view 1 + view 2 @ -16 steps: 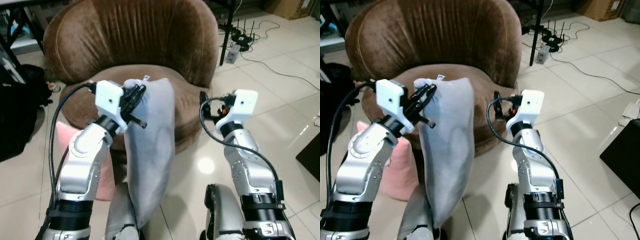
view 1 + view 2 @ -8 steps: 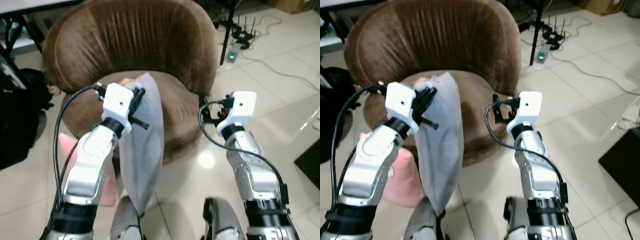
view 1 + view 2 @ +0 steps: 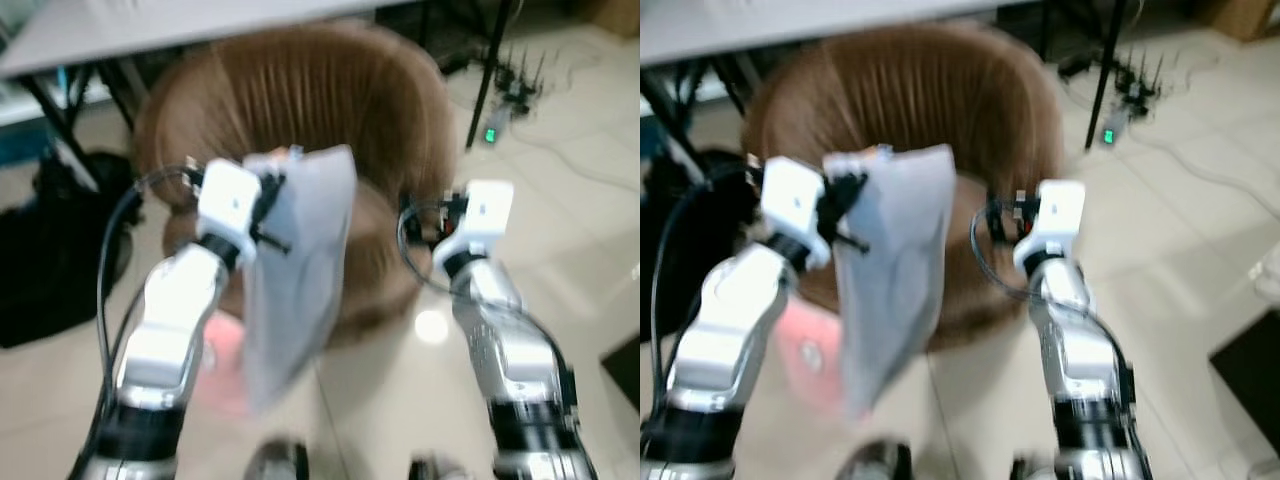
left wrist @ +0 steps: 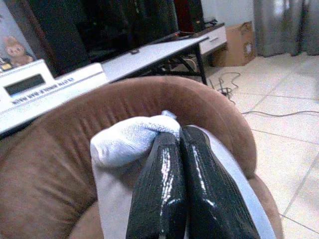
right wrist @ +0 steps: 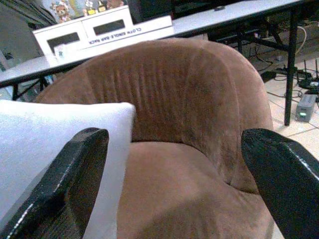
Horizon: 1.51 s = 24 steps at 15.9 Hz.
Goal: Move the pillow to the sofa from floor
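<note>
A pale grey pillow (image 3: pixel 296 262) hangs by its top corner from my left gripper (image 3: pixel 270 200), which is shut on it; in the left wrist view the black fingers (image 4: pixel 172 184) pinch the bunched corner (image 4: pixel 130 138). The pillow dangles in front of the brown round sofa (image 3: pixel 330 110), level with its seat (image 5: pixel 179 194). My right gripper (image 3: pixel 412 222) is open with nothing between its fingers (image 5: pixel 75 174), held at the right side of the seat. The head views are blurred.
A pink cushion (image 3: pixel 222 360) lies on the tiled floor by the sofa's left foot. A black bag (image 3: pixel 50 270) sits to the left. A white table (image 5: pixel 164 22) stands behind the sofa, with cables and a power strip (image 3: pixel 490 130) at the back right.
The camera has risen and tilted, so the whole scene sits lower and is blurred. My left gripper has lifted the pillow higher, toward the sofa's seat. The right gripper stays open.
</note>
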{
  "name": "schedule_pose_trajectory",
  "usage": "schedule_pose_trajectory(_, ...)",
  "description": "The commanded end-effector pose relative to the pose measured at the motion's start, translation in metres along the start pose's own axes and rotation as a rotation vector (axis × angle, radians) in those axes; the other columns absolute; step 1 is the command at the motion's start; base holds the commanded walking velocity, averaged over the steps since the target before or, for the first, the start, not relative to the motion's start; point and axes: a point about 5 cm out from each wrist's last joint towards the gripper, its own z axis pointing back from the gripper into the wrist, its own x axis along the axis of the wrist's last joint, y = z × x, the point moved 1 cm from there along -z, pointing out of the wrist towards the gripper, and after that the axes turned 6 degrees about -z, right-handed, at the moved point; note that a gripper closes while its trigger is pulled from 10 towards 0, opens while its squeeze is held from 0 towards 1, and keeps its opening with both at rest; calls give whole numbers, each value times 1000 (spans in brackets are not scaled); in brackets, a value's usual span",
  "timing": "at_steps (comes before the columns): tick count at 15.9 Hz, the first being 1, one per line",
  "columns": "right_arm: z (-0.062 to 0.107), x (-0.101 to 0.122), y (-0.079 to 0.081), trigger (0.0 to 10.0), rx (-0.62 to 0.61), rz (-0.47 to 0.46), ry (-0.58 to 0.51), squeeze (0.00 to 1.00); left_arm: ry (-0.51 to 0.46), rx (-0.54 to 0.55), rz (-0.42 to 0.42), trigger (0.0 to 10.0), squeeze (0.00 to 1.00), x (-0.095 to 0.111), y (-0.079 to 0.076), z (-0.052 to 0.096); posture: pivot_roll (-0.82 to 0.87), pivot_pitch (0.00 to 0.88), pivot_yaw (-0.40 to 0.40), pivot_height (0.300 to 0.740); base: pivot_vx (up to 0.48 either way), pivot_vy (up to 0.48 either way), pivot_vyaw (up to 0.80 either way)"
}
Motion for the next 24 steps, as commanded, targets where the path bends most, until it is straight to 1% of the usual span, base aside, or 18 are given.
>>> schedule_pose_trajectory(1, 0, 2, 2, 10000, -1, -4, -4, 0, -68, 8, -22, 10000, 0, 13, 6, -2, 28, 0, 101, 740, 0, 0, 0)
schedule_pose_trajectory(5, -1, 4, 0, 10000, -10, -5, -12, 0, -23, 23, -32, 10000, 0, 6, 9, -5, 21, 0, 109, 740, 0, 0, 0)
schedule_pose_trajectory(7, -1, 2, -1, 10000, -19, -9, -2, 0, -26, 23, -47, 10000, 0, 6, 9, -4, 22, 0, 110, 740, 0, 0, 0)
schedule_pose_trajectory(8, -1, 1, -1, 10000, -23, 2, 9, 0, -29, 37, -31, 10000, 0, 6, 10, -5, 22, 0, 110, 740, 0, 0, 0)
schedule_pose_trajectory(9, -2, 1, 0, 10000, -23, 1, 7, 0, -23, 53, -20, 10000, 0, 6, 11, -5, 27, 0, 108, 740, 0, 0, 0)
schedule_pose_trajectory(11, -3, 1, 3, 10000, -12, 3, 5, 0, -21, 72, -40, 10000, 0, 6, 14, -5, 33, 0, 105, 740, 0, 0, 0)
schedule_pose_trajectory(13, -5, 3, 6, 10000, 0, -9, -4, 0, -25, 70, -55, 10000, 0, 5, 14, -3, 38, 0, 102, 740, 0, 0, 0)
schedule_pose_trajectory(16, -5, 0, 10, 10000, 18, 13, 6, 0, -30, 80, -49, 10000, 0, 6, 11, -1, 48, 0, 94, 740, 277, 0, 0)
schedule_pose_trajectory(18, -4, -1, 10, 10000, 24, -17, 9, 0, -29, 83, -51, 10000, 0, 5, 12, 0, 54, 0, 90, 740, 302, 0, 0)
schedule_pose_trajectory(20, -2, 1, 12, 10000, 84, -12, 1, 0, -22, 94, -58, 10000, 0, 5, 15, 0, 56, 0, 92, 740, 289, 0, 0)
schedule_pose_trajectory(21, -1, 2, 10, 10000, 109, -16, -5, 0, -19, 105, -38, 10000, 0, 4, 16, 0, 55, 0, 94, 740, 0, 0, 0)
schedule_pose_trajectory(22, 1, 3, 8, 10000, 131, -23, -1, 0, 7, 123, -57, 10000, 0, 0, 19, 0, 51, 0, 97, 740, 0, 0, 0)
schedule_pose_trajectory(24, 3, 4, 7, 10000, 169, -14, 7, 0, 18, 140, -57, 10000, 0, -2, 22, 1, 51, 0, 97, 740, 0, 0, 0)
